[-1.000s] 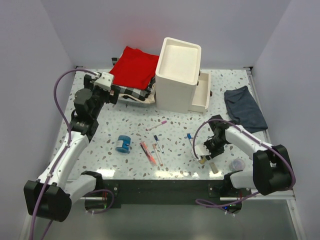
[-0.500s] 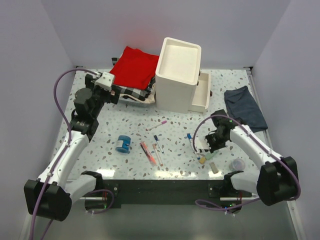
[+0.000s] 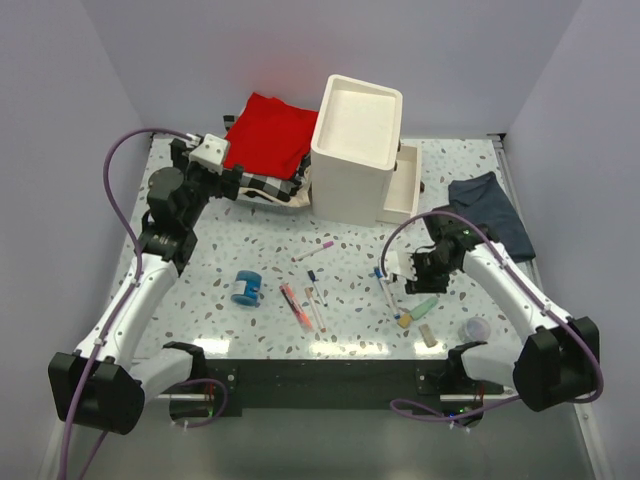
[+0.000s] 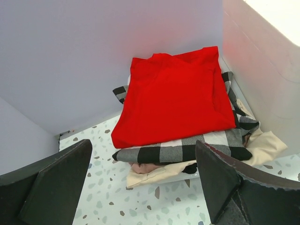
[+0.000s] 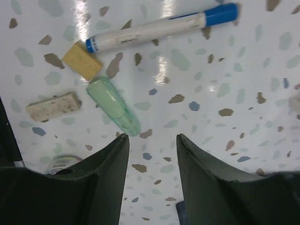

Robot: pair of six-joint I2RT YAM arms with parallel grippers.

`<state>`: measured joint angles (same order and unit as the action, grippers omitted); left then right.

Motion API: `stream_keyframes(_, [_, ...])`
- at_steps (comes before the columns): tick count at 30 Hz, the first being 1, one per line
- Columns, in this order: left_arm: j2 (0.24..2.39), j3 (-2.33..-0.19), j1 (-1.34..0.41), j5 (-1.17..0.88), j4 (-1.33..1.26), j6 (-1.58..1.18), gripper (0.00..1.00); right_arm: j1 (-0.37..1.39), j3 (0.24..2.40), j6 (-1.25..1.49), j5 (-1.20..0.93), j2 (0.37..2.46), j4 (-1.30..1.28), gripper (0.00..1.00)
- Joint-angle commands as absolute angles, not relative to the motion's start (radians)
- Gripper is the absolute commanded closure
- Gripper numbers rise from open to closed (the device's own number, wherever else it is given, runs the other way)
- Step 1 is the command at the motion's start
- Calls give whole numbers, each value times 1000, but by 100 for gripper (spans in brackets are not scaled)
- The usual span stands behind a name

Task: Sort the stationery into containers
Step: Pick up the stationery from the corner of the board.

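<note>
The stationery lies on the speckled table. In the top view there is a blue tape roll, an orange-red marker, a pink-capped pen, a blue-capped pen, a green tube and two erasers. The white drawer unit stands at the back with one drawer pulled out. My right gripper hovers open and empty above the green tube, the pen and the erasers. My left gripper is open and empty, facing the cloth stack.
A stack of red and checked folded cloths lies left of the drawer unit's wall. A dark blue-grey cloth lies at the right. A translucent small cup stands near the front right edge.
My right gripper has moved away from the near edge, off the erasers, so the blue-capped pen and green tube now show. My left gripper has shifted slightly toward the cloth stack.
</note>
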<state>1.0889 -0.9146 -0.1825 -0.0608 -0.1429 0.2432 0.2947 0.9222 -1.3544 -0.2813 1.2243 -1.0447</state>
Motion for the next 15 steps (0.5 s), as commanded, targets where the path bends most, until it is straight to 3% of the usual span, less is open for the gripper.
stream_keyframes(1, [1089, -948, -173, -61, -189, 212, 4, 298, 796, -1488, -244, 1134, -985, 51])
stream_keyframes(10, [1094, -925, -173, -52, -189, 199, 4, 298, 750, -1545, -253, 1206, -973, 59])
stream_keyframes(15, [1106, -930, -173, -41, -193, 207, 4, 298, 710, -1589, -250, 1223, -976, 58])
